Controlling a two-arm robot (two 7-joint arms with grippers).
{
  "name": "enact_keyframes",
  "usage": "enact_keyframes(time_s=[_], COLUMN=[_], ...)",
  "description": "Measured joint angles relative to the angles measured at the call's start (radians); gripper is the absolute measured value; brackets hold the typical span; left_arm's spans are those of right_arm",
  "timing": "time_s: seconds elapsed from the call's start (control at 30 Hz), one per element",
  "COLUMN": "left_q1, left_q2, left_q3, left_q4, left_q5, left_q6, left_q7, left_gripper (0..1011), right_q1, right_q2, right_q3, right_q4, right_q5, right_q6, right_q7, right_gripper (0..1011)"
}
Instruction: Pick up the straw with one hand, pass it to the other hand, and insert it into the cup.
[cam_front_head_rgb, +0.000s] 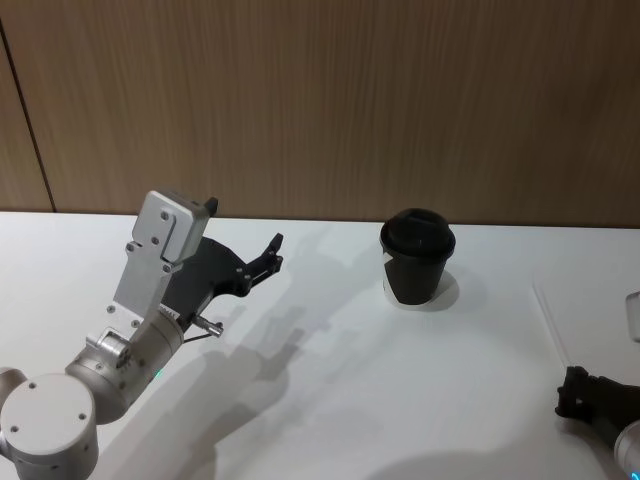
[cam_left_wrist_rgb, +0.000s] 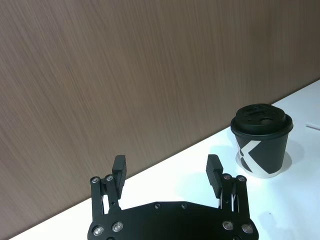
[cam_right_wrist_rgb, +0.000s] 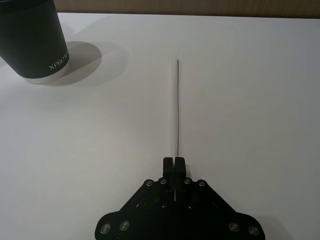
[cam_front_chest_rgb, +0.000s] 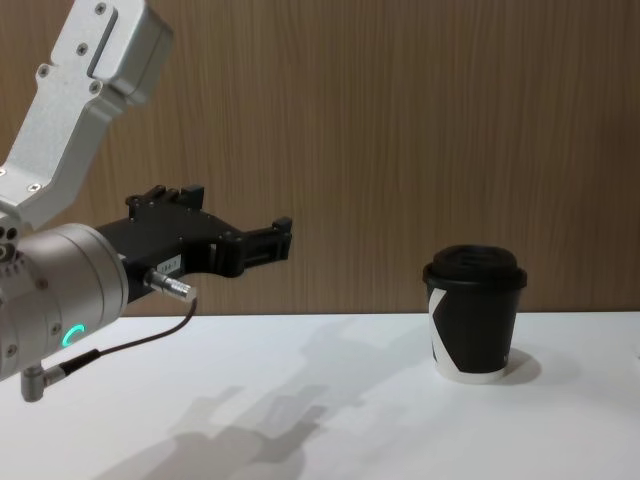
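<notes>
In the head view the left gripper (cam_front_head_rgb: 272, 254), a long black 2-finger tool on a fat silver cylindrical wrist, hangs above the white table (cam_front_head_rgb: 330, 400) on the robot's left. It is raised and pointed toward the middle, which reads as a receiving pose for the hand-over. The small black paper cup with its black plastic lid (cam_front_head_rgb: 417, 257) stands upright near the wood-grain wall (cam_front_head_rgb: 330, 100), between the 2 arms. The thin straight white straw (cam_front_head_rgb: 551, 322) lies to the cup's right, running toward the plain black right gripper (cam_front_head_rgb: 578, 392) at the lower right corner. The left wrist view shows the left gripper (cam_left_wrist_rgb: 166, 172) with its jaws spread wide and nothing between them, ready to take something slim, with the cup (cam_left_wrist_rgb: 261, 142) ahead and off to one side. The right wrist view shows the right gripper (cam_right_wrist_rgb: 174, 166) with its jaws pressed together on the near end of the straw (cam_right_wrist_rgb: 177, 110); pinching the end leaves nearly the whole length free for the other gripper to take. Whether the straw is off the table (cam_right_wrist_rgb: 250, 100) I cannot tell, and the cup (cam_right_wrist_rgb: 35, 45) stands well apart from its far tip. In the chest view the left gripper (cam_front_chest_rgb: 280, 240) sits level, higher than the lid of the cup (cam_front_chest_rgb: 473, 318) and well apart from it, so I judge the grasp made and the pass not yet begun.
</notes>
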Motion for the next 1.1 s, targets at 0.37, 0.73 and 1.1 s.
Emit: enact_keyframes(time_s=[0.37,0.73,1.1], left_q1=[0.0,0.0,0.0], left_q2=[0.0,0.0,0.0], left_q3=[0.0,0.0,0.0], left_q4=[0.0,0.0,0.0], left_q5=[0.0,0.0,0.0], left_q6=[0.0,0.0,0.0], left_q7=[0.0,0.0,0.0], left_gripper=[1003,1003,1003], right_q1=[0.003,0.028,0.06], right_q2=[-0.004,-0.02,-0.021], right_q3=[0.002,0.01,0.012], right_q4=[0.002,0.028,0.059], right_q5=[-0.002,-0.013,-0.023], right_q6=[-0.005,-0.094,-0.246], right_q7=[-0.001,-0.007,0.024], right_gripper=[0,0,0])
